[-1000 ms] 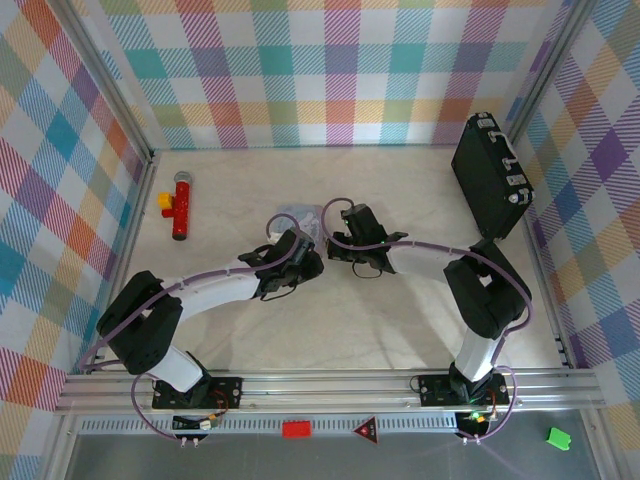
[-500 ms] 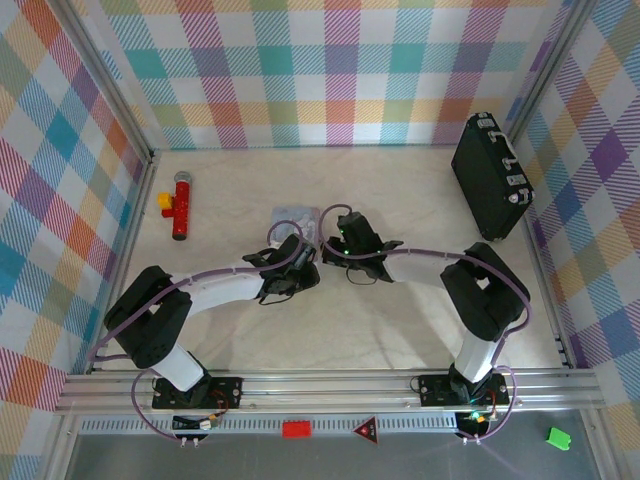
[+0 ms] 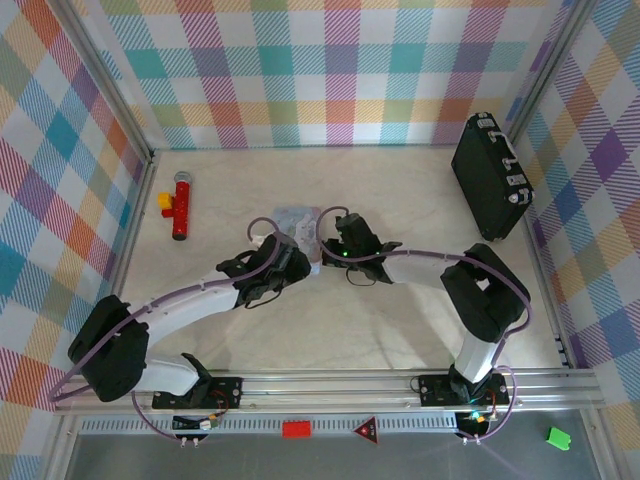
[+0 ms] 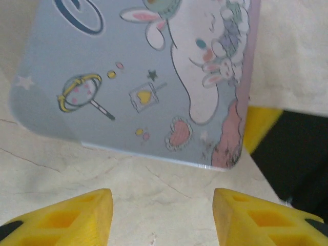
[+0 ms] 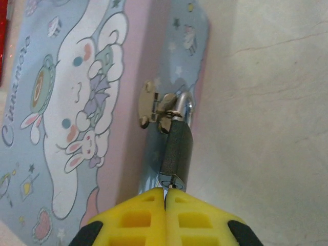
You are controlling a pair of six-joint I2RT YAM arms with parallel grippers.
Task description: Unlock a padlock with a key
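Observation:
The padlock [image 5: 177, 151], small and dark with a silvery shackle, hangs from the metal hasp [image 5: 148, 102] on the side of the pale blue cartoon pouch [image 5: 77, 118]. My right gripper [image 5: 165, 190] is shut right at the padlock's keyhole end. A thin silvery sliver of the key [image 5: 170, 185] pokes from between its fingertips into the keyhole. My left gripper [image 4: 163, 210] stands open just short of the pouch's near edge [image 4: 138, 154], with bare table between its fingers. From above, both grippers meet at the pouch [image 3: 298, 217], the left gripper [image 3: 292, 258] and the right gripper [image 3: 325, 245].
A big black case [image 3: 490, 175] leans at the back right wall. A red toy with a yellow part [image 3: 181, 205] lies at the back left. The right gripper's yellow finger [image 4: 259, 128] shows beside the pouch's corner in the left wrist view.
The left gripper has opened wider and its arm has swung left. The right gripper moved slightly left toward the pouch and stayed shut.

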